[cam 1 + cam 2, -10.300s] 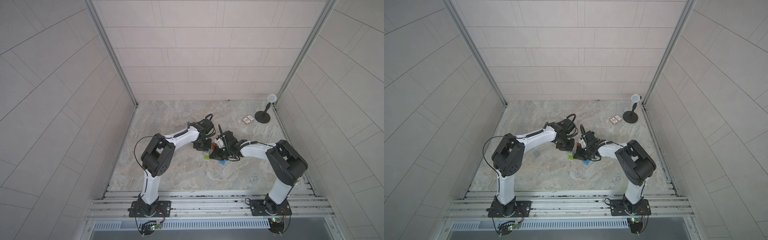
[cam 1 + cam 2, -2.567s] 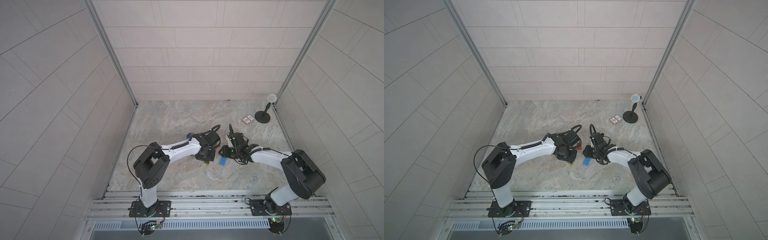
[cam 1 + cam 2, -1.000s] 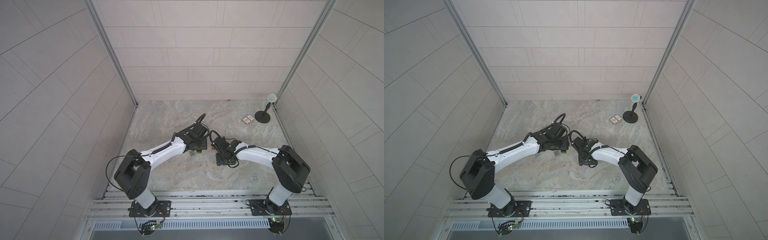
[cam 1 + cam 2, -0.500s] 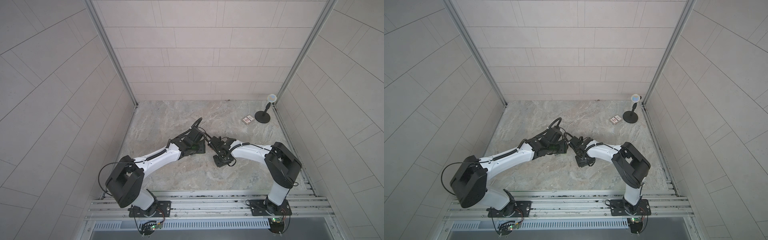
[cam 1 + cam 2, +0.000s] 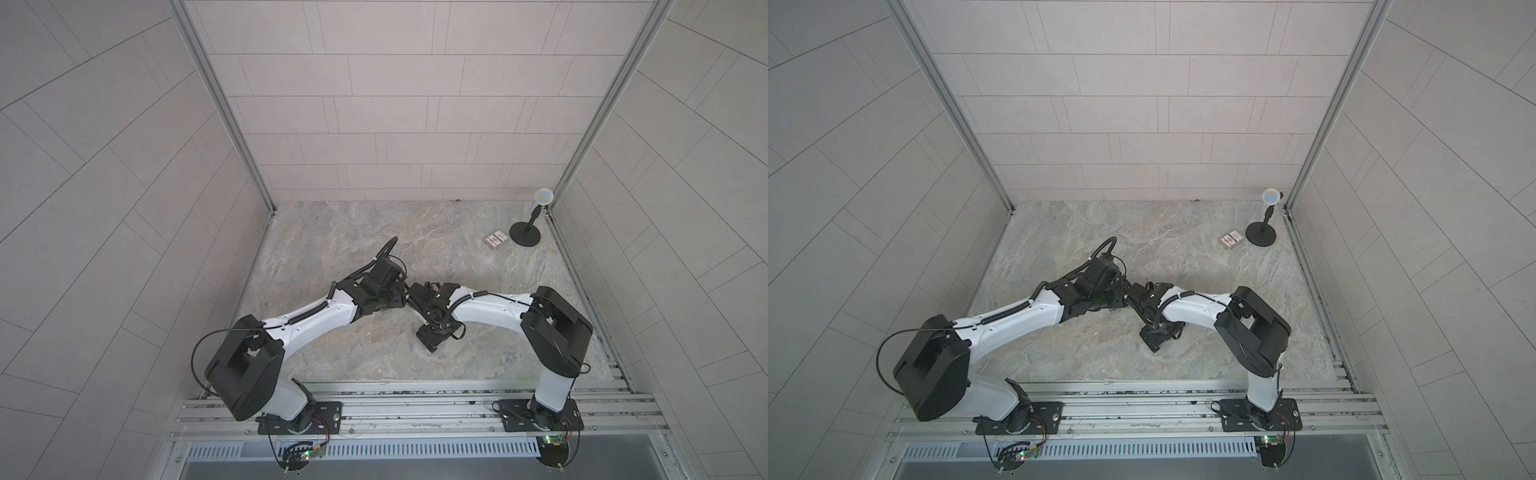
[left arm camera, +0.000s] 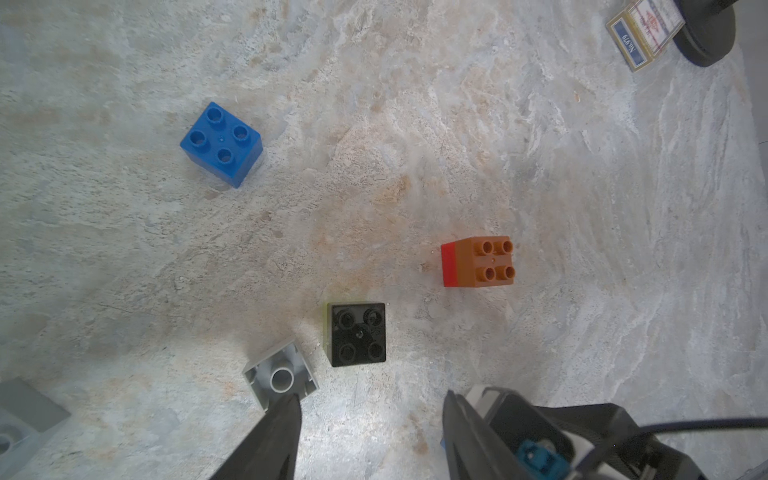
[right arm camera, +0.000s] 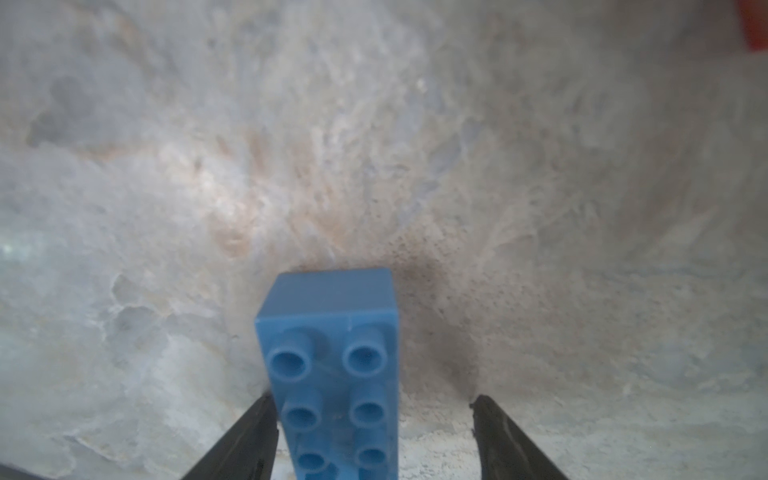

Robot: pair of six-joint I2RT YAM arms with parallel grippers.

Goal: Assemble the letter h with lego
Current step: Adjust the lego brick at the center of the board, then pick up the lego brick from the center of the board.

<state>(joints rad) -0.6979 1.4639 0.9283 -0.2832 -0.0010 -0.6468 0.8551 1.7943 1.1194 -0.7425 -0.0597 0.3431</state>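
Observation:
In the left wrist view the lego lies apart on the stone floor: a blue brick [image 6: 221, 143], an orange brick on a red one [image 6: 478, 262], a black brick on a lime one [image 6: 358, 334], an upturned grey brick [image 6: 280, 376] and another grey brick [image 6: 20, 419] at the frame edge. My left gripper [image 6: 370, 419] is open above bare floor, one finger beside the upturned grey brick. My right gripper [image 7: 372, 399] is open around a long light blue brick [image 7: 332, 374] lying studs-up; one finger is at its side, the other well clear. No letter h shows.
A flat red-and-white box [image 5: 496, 239] and a black round-based stand [image 5: 524, 237] sit at the back right. In both top views the two wrists meet at mid-floor [image 5: 409, 293] and hide the bricks. Tiled walls close in three sides.
The right jaws closed in, then opened wide off the light blue brick. The left arm has stretched lower and its elbow has swung left; both wrists stay together at mid-floor.

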